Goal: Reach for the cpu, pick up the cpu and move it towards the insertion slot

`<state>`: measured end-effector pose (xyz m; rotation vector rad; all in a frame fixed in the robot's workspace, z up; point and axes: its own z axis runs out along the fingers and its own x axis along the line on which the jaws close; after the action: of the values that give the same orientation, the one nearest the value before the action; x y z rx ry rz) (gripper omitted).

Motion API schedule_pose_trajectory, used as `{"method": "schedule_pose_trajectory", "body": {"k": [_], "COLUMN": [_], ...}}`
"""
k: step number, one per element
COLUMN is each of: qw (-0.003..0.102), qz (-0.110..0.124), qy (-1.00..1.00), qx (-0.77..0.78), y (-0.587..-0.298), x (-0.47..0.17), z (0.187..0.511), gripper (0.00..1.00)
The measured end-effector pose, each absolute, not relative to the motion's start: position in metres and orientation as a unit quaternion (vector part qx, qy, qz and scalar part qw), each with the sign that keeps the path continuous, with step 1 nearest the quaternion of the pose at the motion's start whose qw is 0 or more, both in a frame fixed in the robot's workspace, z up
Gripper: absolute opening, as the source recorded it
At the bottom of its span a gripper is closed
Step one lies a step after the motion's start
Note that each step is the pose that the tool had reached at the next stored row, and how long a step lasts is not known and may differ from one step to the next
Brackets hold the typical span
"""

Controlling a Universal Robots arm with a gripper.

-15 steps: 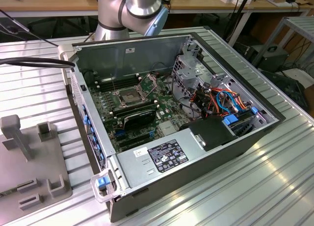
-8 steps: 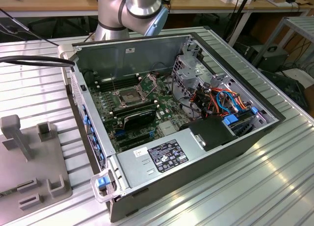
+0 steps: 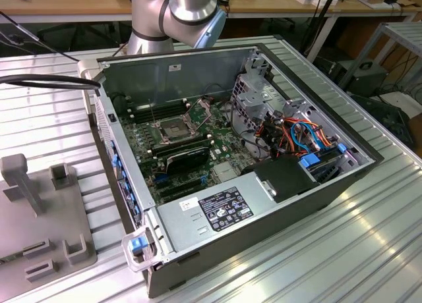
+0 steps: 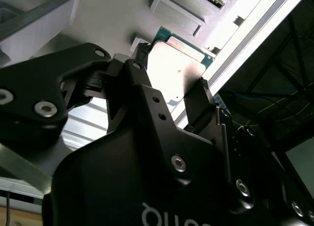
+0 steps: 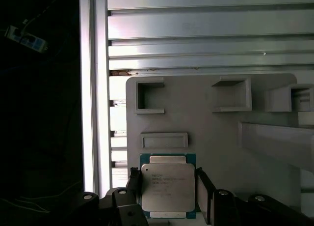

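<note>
Ribbed aluminium makes up the table [image 3: 343, 250] in this workshop, with wooden benches [image 3: 66, 0] along the back wall; an open computer case [image 3: 178, 69] lies on the table, its far corner near the base of the robot arm [image 3: 178, 10]. Inside it sits the motherboard [image 3: 148, 161], and on that the insertion slot [image 3: 170, 127], a square metal-framed socket with a dark centre, lying toward the case's back wall; a grey power supply [image 3: 211, 211] fills the case's near corner.

Beside the case, toward the exterior view's left, a grey plastic plate [image 3: 26, 230] with raised blocks rests on the table, well apart from the socket.

From both wrist views you can see the cpu [image 5: 166, 189] held flat above that plate [image 5: 221, 132]; it is close to the plate's edge that runs along the table's rim, just beside a small raised rectangular pocket [image 5: 164, 140].

The gripper [image 5: 168, 184] is down over the chip; its black fingers [image 5: 203, 194] stand one at each of two opposite edges, closed in against them, so the chip is clamped between them while its silvery face stays uncovered. The second wrist view shows the same hold: the cpu [image 4: 179, 59] sits between the fingers [image 4: 142, 54] of the gripper [image 4: 172, 69], above the plate.
</note>
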<state>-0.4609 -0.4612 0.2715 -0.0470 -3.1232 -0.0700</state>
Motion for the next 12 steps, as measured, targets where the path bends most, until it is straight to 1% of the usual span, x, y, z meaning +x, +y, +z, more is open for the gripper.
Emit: {"method": "schedule_pose_trajectory", "body": {"k": [12], "qw": [0.009], "qz": [-0.022], "qy": [-1.0], "qx": [-0.015], "y": [-0.4611], "x": [-0.4609], "z": [0.2775], "gripper": [0.55]}}
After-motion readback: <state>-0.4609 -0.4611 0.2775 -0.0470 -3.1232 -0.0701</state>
